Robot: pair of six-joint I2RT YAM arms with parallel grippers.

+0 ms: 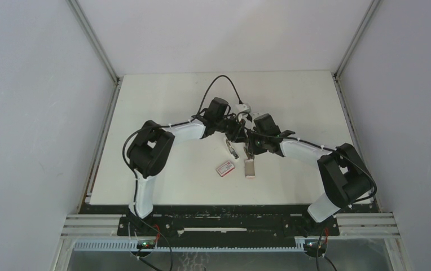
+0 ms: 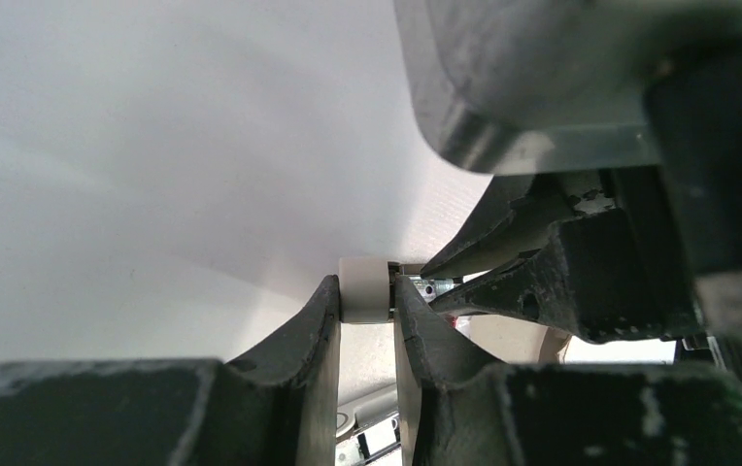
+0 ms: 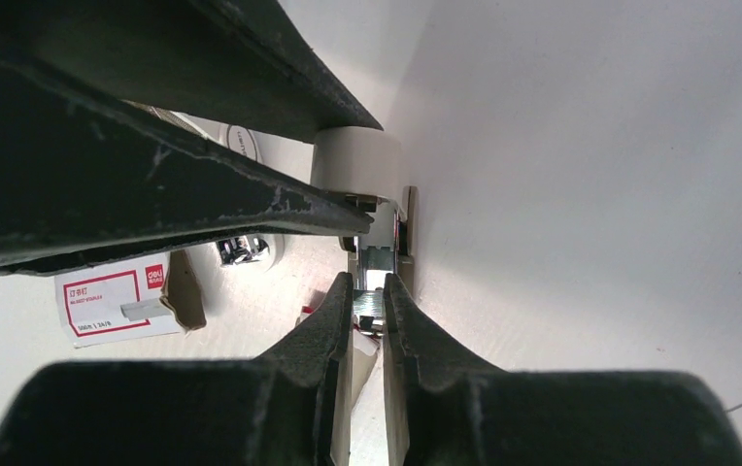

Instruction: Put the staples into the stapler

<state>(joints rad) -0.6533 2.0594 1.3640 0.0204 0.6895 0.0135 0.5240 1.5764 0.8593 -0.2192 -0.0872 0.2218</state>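
The white stapler (image 2: 364, 288) is pinched by its end between my left gripper (image 2: 367, 303), which is shut on it above the table. In the right wrist view its white end (image 3: 353, 160) and open metal channel (image 3: 379, 254) point toward my right gripper (image 3: 368, 291). That gripper is shut on a short silvery strip of staples (image 3: 369, 303) held at the mouth of the channel. In the top view both grippers meet at mid-table, left gripper (image 1: 234, 134), right gripper (image 1: 248, 144), with the stapler (image 1: 233, 149) between them. The grey tray (image 1: 250, 168) lies just in front.
The red-and-white box sleeve (image 1: 225, 168) lies left of the tray, near the arms; it also shows in the right wrist view (image 3: 115, 296). A black cable with a white plug (image 1: 244, 105) runs behind the grippers. White walls enclose the table.
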